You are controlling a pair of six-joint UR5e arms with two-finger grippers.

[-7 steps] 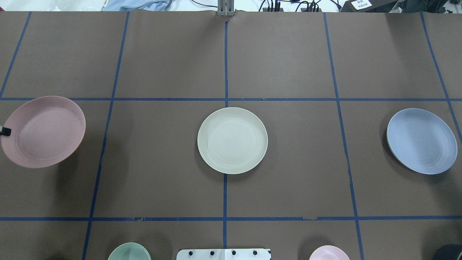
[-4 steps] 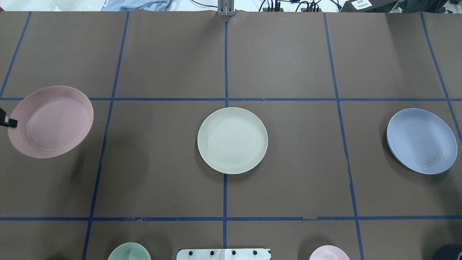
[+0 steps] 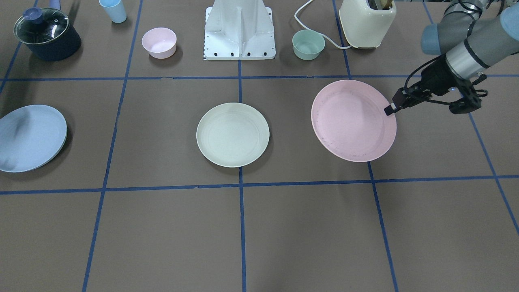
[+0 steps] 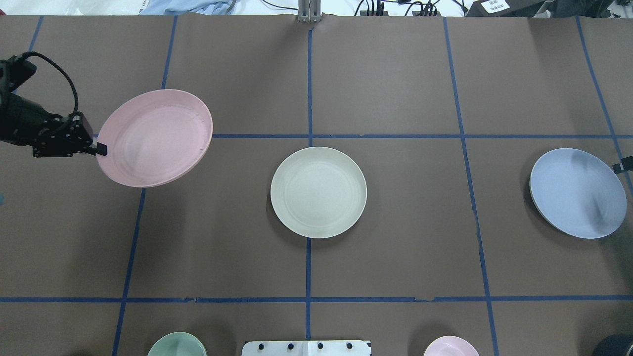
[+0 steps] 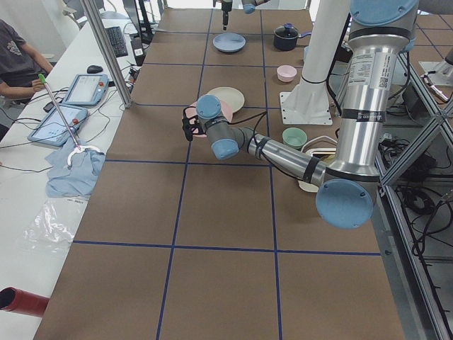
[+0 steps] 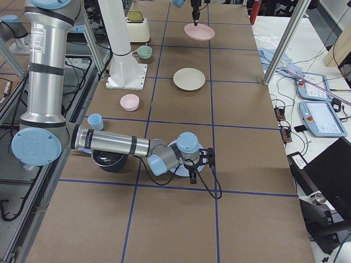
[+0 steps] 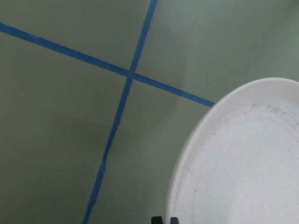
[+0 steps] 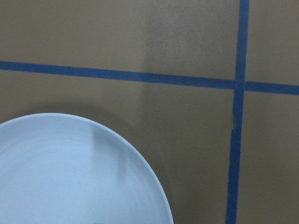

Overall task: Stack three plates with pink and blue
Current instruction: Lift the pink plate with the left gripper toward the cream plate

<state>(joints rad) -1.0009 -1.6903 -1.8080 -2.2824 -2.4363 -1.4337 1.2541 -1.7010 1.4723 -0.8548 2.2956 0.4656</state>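
My left gripper point(image 4: 99, 148) is shut on the near-left rim of the pink plate point(image 4: 156, 138) and holds it tilted above the table. It also shows in the front view point(image 3: 390, 108), with the pink plate point(image 3: 352, 121) to the right of centre there. The cream-green plate point(image 4: 318, 192) lies flat at the table's centre. The blue plate point(image 4: 577, 193) lies at the far right. Only a tip of my right gripper point(image 4: 622, 165) shows, at the blue plate's right edge. It is open. The right wrist view shows the blue plate point(image 8: 70, 172) close below.
Along the robot's side stand a small pink bowl point(image 3: 159, 41), a small green bowl point(image 3: 308, 44), a cream toaster point(image 3: 367, 22), a dark lidded pot point(image 3: 46, 34), a blue cup point(image 3: 113, 10) and the white robot base point(image 3: 240, 30).
My left gripper has carried the pink plate up and toward the table's centre. My right gripper's tip has come into view at the blue plate's edge, and its shadow now falls on that plate.
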